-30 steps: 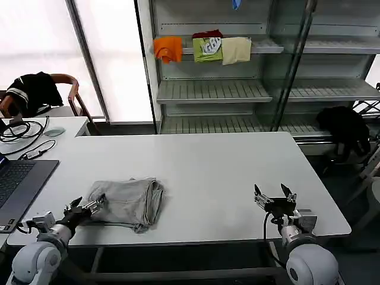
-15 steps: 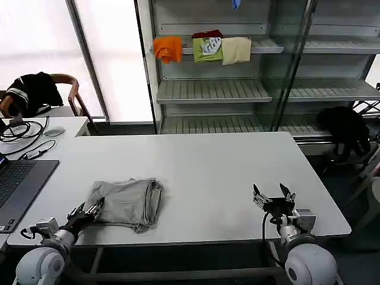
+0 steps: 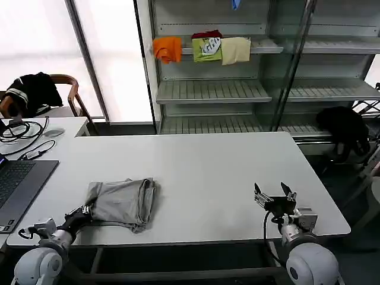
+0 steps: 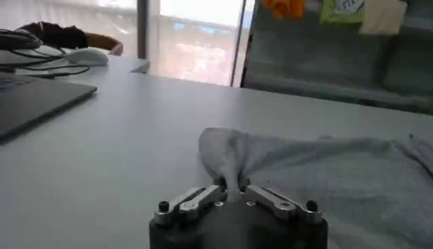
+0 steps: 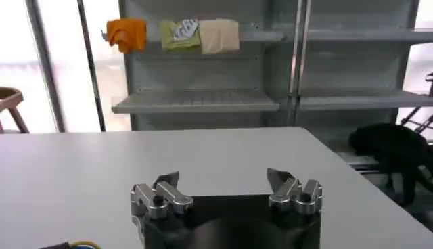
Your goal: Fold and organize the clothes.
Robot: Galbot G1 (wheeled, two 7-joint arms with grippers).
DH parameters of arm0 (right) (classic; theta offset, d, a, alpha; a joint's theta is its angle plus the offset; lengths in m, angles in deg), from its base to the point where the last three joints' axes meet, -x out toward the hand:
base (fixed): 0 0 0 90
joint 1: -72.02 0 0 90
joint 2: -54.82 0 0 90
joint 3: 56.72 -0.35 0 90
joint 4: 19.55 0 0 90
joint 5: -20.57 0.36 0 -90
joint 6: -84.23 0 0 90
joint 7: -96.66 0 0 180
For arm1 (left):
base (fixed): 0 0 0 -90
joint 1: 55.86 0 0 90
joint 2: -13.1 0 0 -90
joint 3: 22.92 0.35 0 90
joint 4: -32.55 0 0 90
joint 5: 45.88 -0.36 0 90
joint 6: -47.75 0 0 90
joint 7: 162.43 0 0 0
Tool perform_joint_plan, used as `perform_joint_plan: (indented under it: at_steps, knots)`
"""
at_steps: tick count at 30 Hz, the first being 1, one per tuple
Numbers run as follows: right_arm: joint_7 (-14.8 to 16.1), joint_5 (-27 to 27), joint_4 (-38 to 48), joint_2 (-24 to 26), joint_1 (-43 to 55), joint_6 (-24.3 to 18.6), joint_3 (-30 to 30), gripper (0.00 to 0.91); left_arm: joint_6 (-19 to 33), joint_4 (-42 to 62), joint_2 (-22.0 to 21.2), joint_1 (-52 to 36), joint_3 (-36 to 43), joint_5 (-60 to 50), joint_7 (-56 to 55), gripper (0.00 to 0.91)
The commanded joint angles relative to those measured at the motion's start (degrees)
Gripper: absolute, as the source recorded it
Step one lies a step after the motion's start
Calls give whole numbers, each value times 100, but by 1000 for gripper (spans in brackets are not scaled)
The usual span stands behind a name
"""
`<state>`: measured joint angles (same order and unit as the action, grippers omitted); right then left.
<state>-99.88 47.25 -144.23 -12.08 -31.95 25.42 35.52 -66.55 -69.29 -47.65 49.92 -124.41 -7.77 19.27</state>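
Note:
A light grey folded shirt (image 3: 120, 202) lies on the white table (image 3: 202, 166) near its front left edge. My left gripper (image 3: 85, 211) is shut on the shirt's near left corner; in the left wrist view the grey cloth (image 4: 325, 176) bunches up between the closed fingers of that left gripper (image 4: 231, 187). My right gripper (image 3: 274, 195) hovers open over the bare table at the front right, nothing between its fingers (image 5: 167, 181); the right wrist view looks across the table past the right gripper (image 5: 223, 177).
A laptop (image 3: 18, 184) sits at the table's left edge, with cables and a mouse (image 3: 53, 132) on a desk behind. Shelving (image 3: 237, 89) at the back holds orange, green and cream folded garments (image 3: 205, 48). Black garments lie on a chair (image 3: 35, 90) and at right (image 3: 344, 127).
My left gripper has come down a little and closed on the shirt's corner. The right arm has stayed put.

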Motion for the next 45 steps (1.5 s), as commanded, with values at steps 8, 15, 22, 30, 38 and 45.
perform_joint_plan:
  at_steps: [8, 15, 22, 30, 38, 45]
  knots:
    - [-20, 14, 53, 2, 114, 20, 101, 907, 76, 460, 1114, -82, -1248, 103, 68, 0]
    - [-29, 36, 113, 3, 195, 21, 175, 907, 248, 1169, 2158, -132, -1825, -175, 272, 0]
    - [-29, 55, 167, 0, 244, 19, 213, 907, 240, 1262, 2387, -345, -1762, -305, 297, 10]
    - [-30, 62, 206, 7, 217, 9, 174, 907, 223, 751, 1934, -230, -1418, -370, 294, 10]
    - [-35, -14, 263, -66, 187, 15, 117, 907, -425, -1097, 1272, 155, -526, -99, -381, 10]
    - [-28, -139, 337, -156, 94, 35, 14, 907, -873, -2361, 1102, -652, 1210, 115, -1291, 10]
